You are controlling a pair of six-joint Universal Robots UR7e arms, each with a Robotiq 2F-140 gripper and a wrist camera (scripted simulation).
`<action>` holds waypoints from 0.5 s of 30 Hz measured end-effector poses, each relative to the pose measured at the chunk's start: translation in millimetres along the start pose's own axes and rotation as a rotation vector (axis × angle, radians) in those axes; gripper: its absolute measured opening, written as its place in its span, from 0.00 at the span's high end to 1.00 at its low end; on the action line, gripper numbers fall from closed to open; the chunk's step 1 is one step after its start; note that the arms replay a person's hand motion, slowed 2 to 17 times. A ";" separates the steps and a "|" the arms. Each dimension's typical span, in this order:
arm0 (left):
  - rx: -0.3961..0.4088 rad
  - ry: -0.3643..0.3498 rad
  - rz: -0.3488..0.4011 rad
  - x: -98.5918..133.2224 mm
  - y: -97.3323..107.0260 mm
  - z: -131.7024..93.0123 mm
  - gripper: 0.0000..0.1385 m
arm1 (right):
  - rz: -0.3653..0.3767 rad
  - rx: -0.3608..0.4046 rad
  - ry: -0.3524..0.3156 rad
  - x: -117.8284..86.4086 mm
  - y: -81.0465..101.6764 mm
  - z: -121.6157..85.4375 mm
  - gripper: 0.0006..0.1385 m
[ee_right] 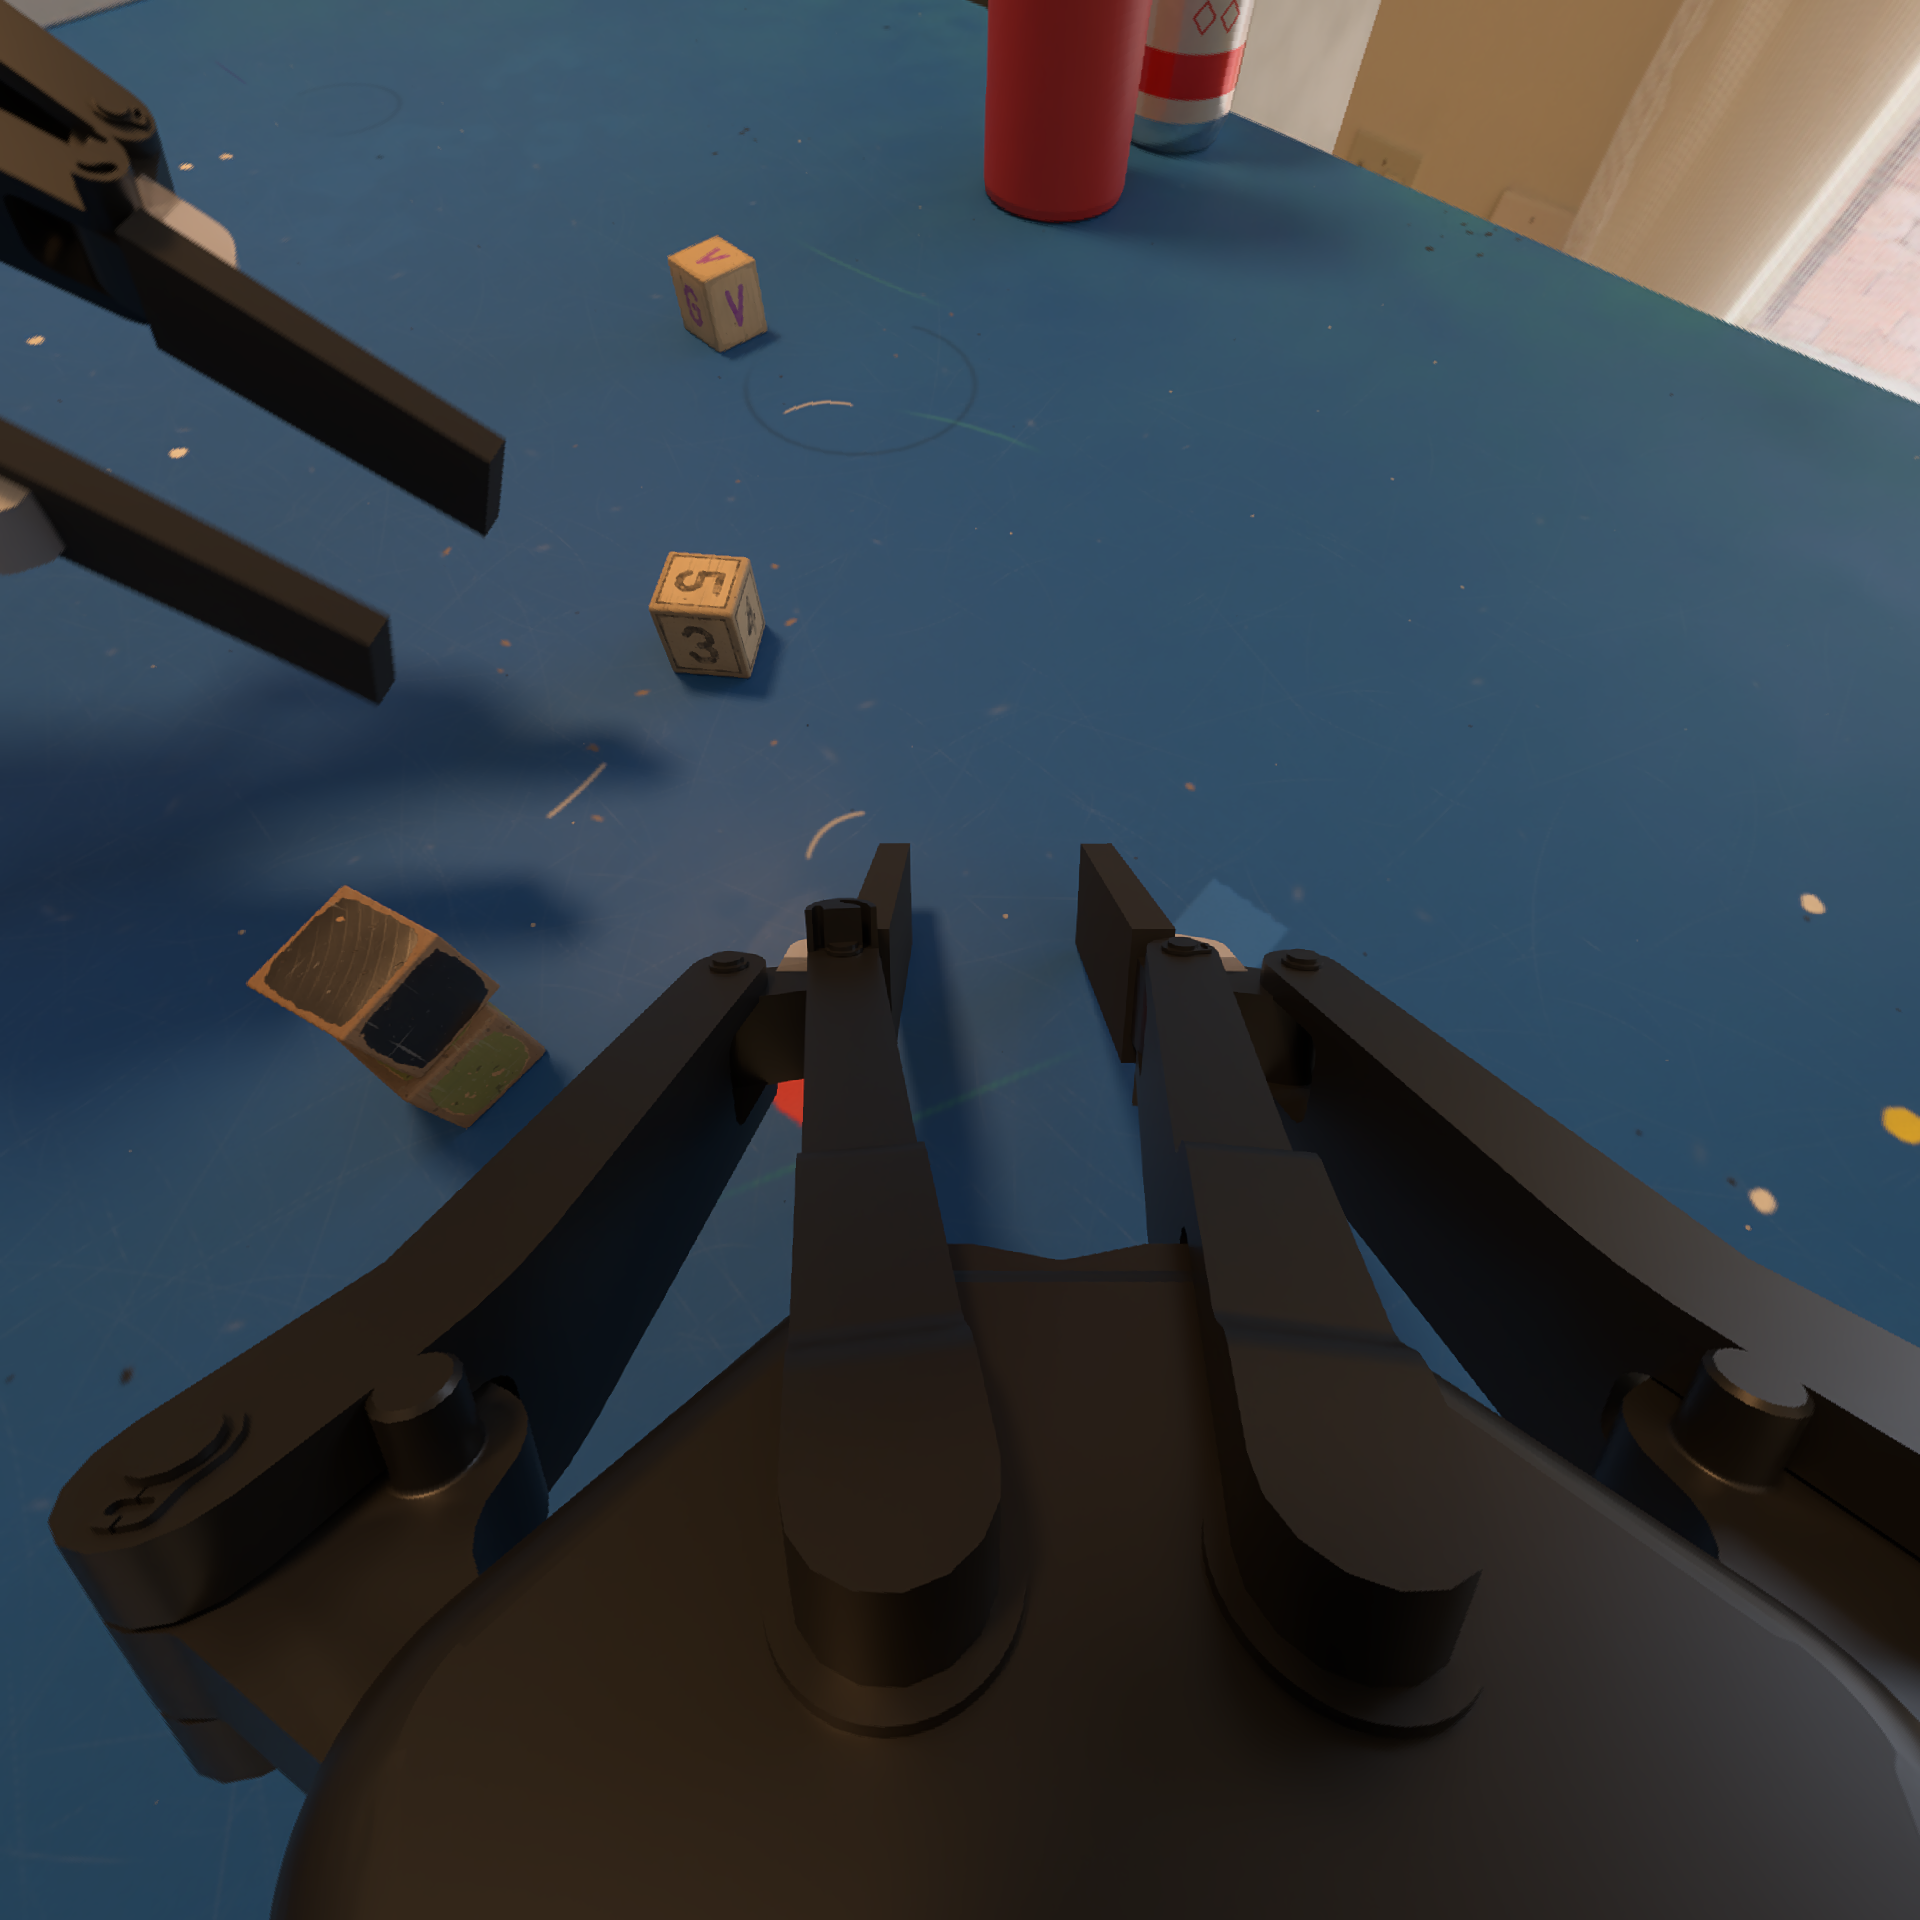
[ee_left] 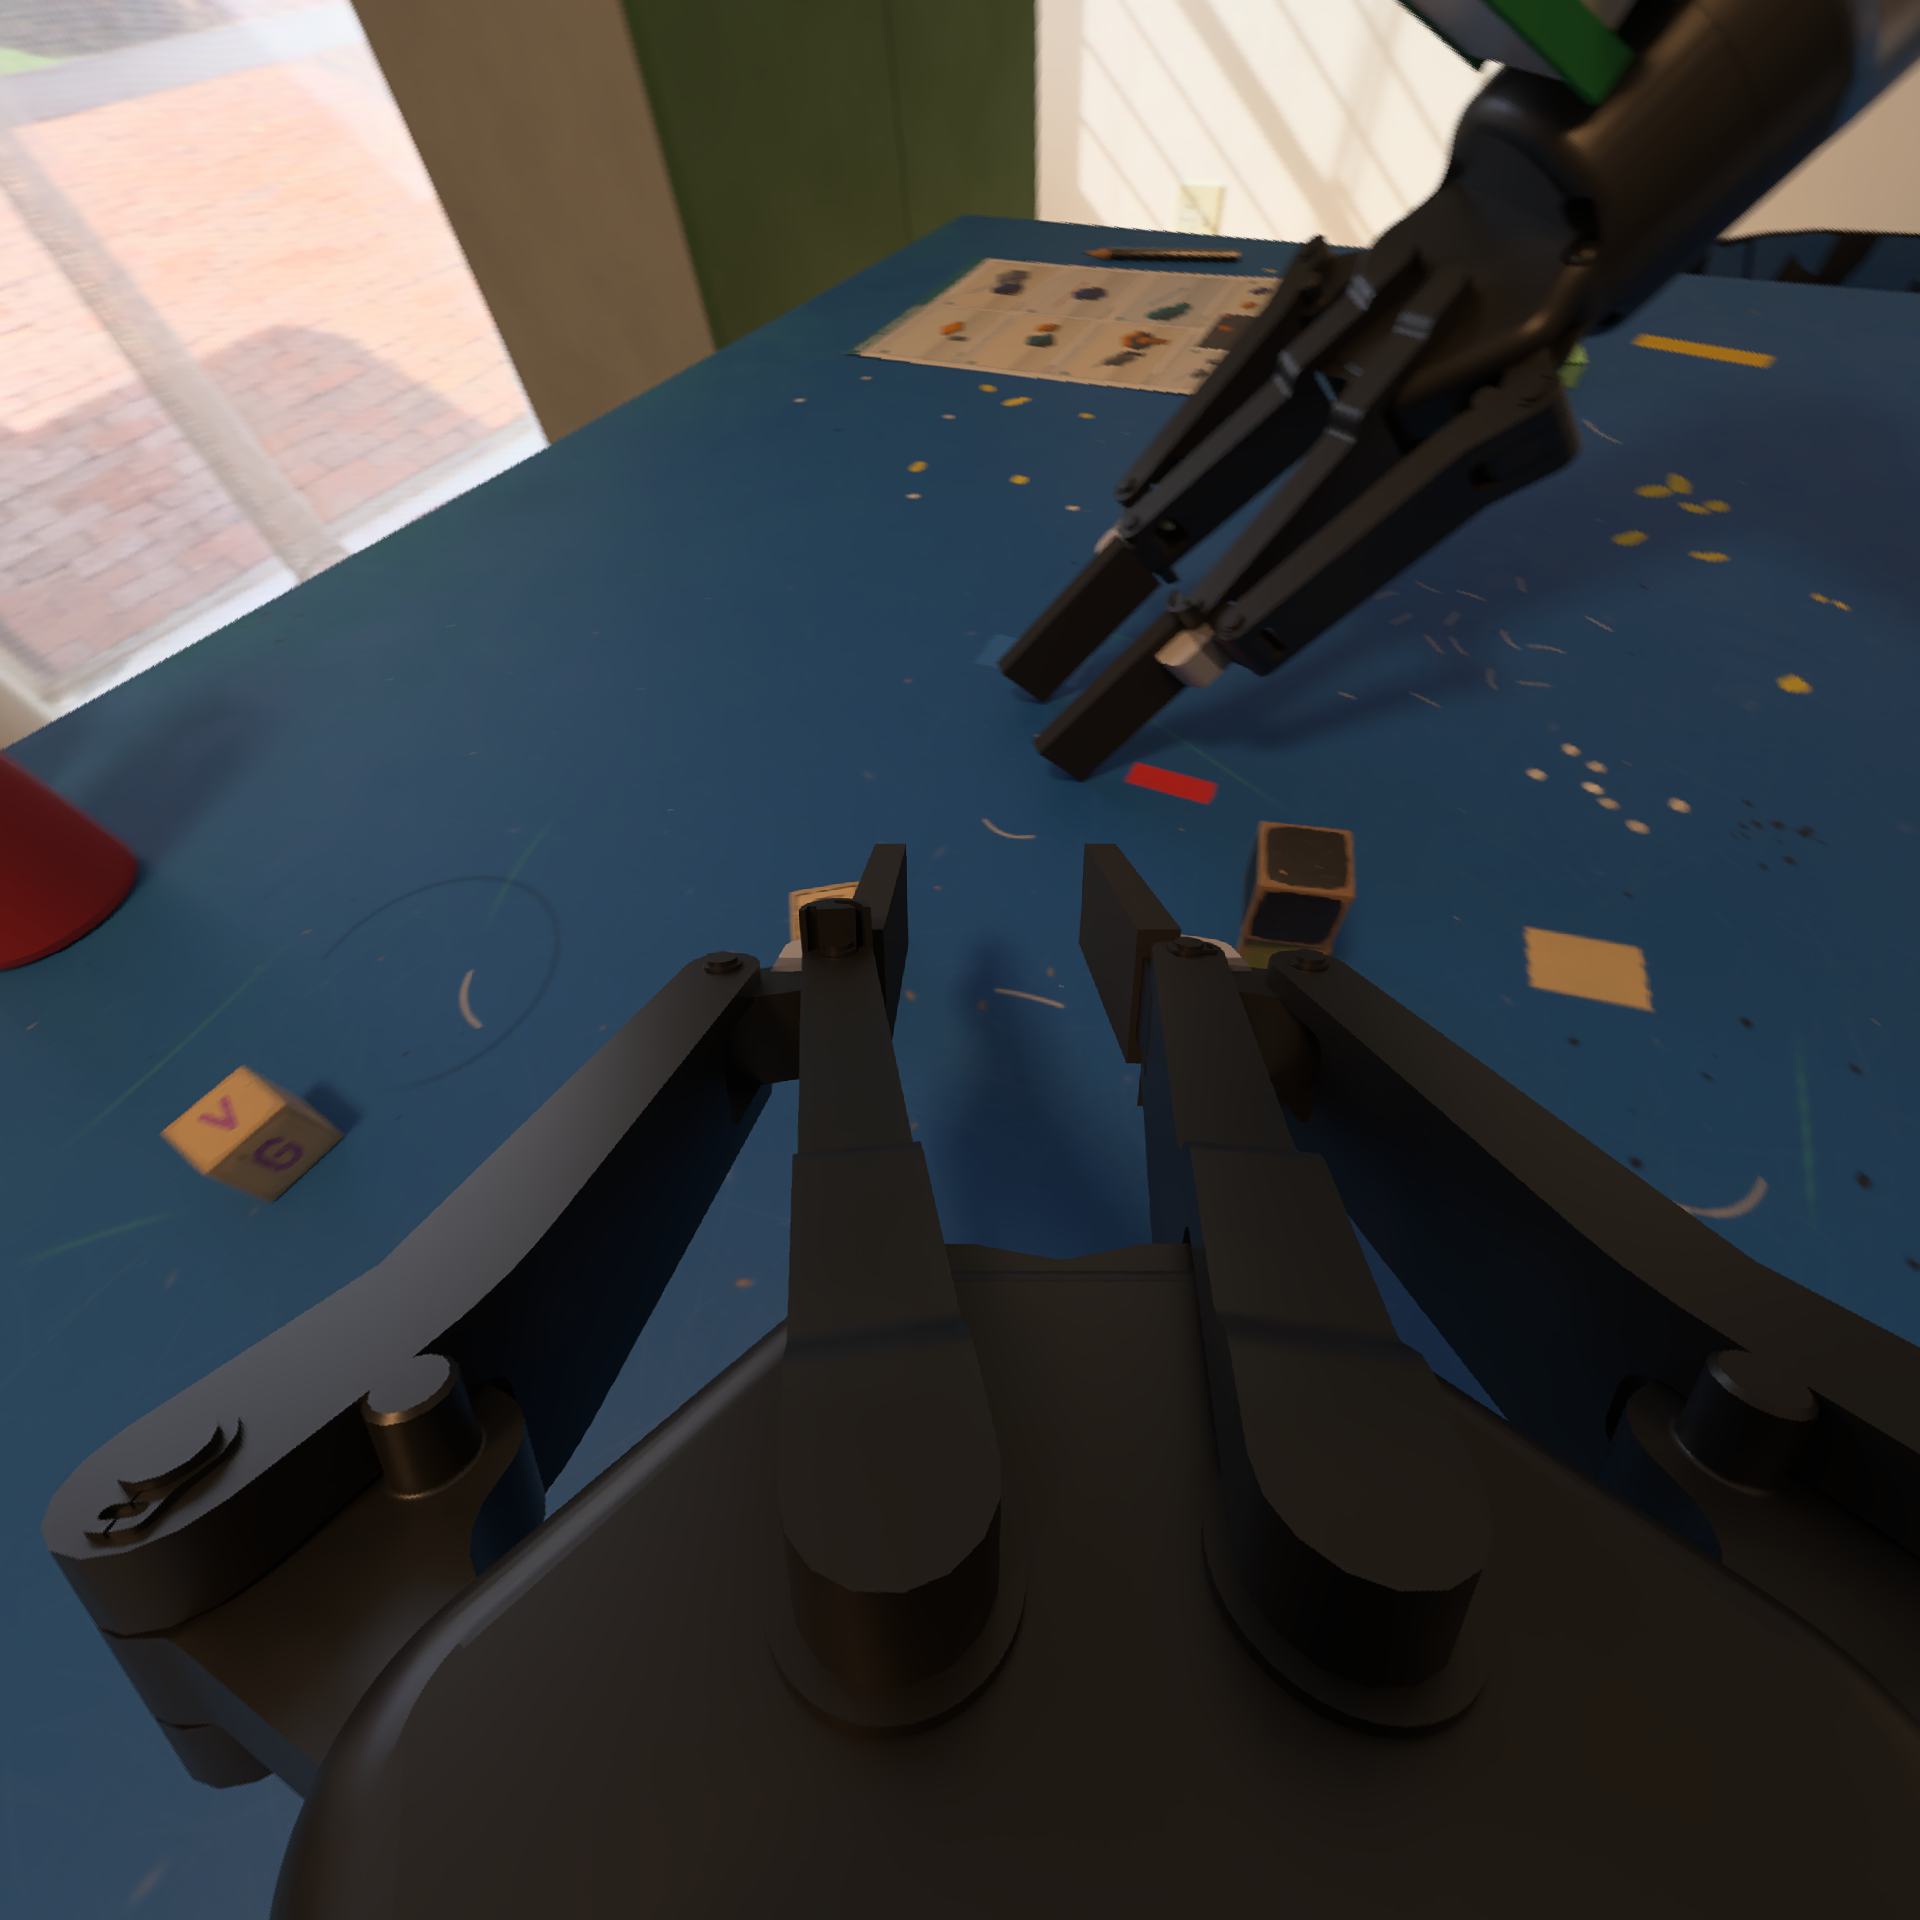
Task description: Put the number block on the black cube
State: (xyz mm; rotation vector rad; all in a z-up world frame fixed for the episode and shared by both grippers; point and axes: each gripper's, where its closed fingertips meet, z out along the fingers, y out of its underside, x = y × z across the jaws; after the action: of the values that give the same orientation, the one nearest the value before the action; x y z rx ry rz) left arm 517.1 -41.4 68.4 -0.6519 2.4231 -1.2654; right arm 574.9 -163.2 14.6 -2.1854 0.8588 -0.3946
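Observation:
The number block (ee_right: 707, 613) is a small wooden cube standing on the blue table (ee_right: 1351, 623). In the left wrist view only its corner (ee_left: 821, 896) shows behind my left finger. The black cube (ee_right: 400, 1003) (ee_left: 1299, 883) has wooden edges and dark faces; it stands on a green block, apart from the number block. My left gripper (ee_left: 994, 883) (ee_right: 442, 582) is open and empty, hovering between the two blocks. My right gripper (ee_right: 992, 883) (ee_left: 1049, 717) is open and empty, low over bare table beyond them.
A wooden letter block (ee_left: 255, 1132) (ee_right: 717, 293) lies farther off. A red cup (ee_right: 1055, 104) (ee_left: 52, 873) and a red-and-white can (ee_right: 1190, 73) stand near the table edge. A picture sheet (ee_left: 1070, 322) and a pencil (ee_left: 1164, 252) lie at the far side.

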 end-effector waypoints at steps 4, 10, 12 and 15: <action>0.018 -0.114 -0.085 -27.4 -1.0 -0.1 0.67 | 0.000 0.000 0.000 0.0 0.0 0.0 0.69; 0.005 -0.178 -0.128 -43.4 6.2 6.4 0.66 | 0.000 0.000 0.000 0.0 0.0 0.0 0.69; -0.007 -0.189 -0.125 -46.3 9.3 9.3 0.66 | 0.000 0.000 -0.001 0.1 0.0 0.0 0.69; -0.034 -0.194 -0.116 -48.1 14.8 14.7 0.66 | 0.001 0.000 -0.001 0.1 0.0 0.1 0.69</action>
State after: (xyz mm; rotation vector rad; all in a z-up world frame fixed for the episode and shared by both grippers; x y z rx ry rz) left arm 561.1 -18.2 51.7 -0.8928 2.2809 -1.1473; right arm 575.0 -163.2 14.5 -2.1853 0.8593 -0.3933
